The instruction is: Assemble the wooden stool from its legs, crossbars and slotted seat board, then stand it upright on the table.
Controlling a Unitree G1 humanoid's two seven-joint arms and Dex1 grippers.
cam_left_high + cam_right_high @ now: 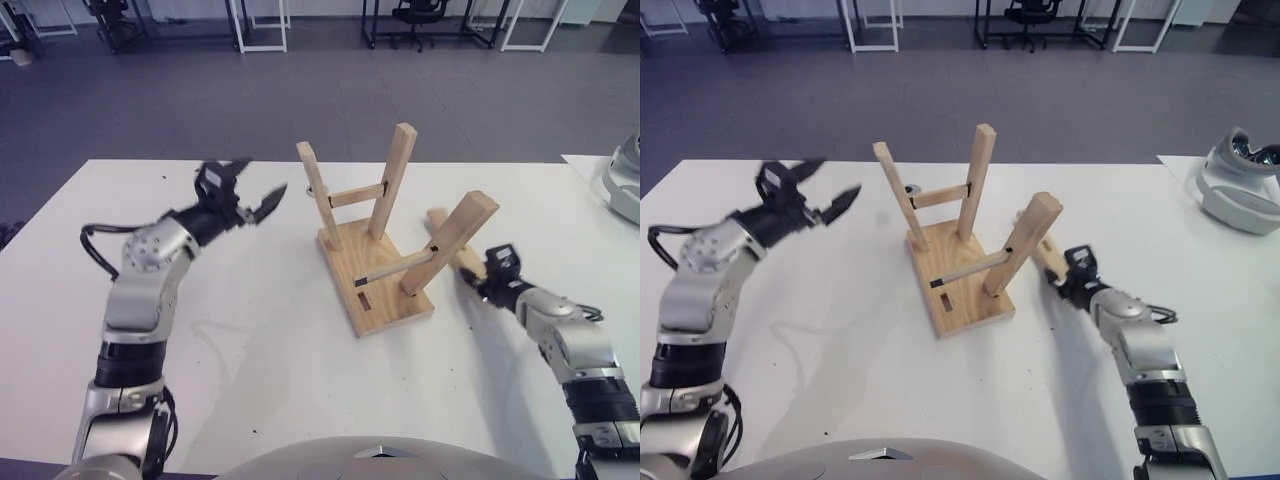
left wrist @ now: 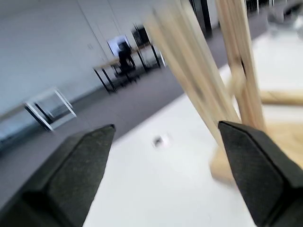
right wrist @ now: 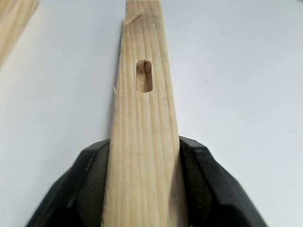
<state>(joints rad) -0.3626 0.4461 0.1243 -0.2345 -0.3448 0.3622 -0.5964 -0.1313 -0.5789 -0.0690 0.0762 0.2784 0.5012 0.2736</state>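
Observation:
The slotted seat board (image 1: 385, 300) lies flat on the white table with three legs standing in it: a leaning one (image 1: 318, 195), a taller one (image 1: 392, 180) and a slanted one (image 1: 450, 242). A thin crossbar links the first two; another juts from the slanted one, its other end free. A loose leg (image 3: 144, 118) with a slot in it lies on the table behind the slanted leg. My right gripper (image 1: 468, 272) is shut on its near end. Left of the stool, my left gripper (image 1: 245, 205) hangs above the table, open and holding nothing. Its dark fingers (image 2: 80, 175) frame bare table.
A grey headset (image 1: 1240, 185) rests at the table's far right. A small metal piece (image 1: 912, 189) lies by the leaning leg. White table surface (image 1: 250, 330) stretches in front and to the left of the stool. Desks and chairs stand on the floor beyond.

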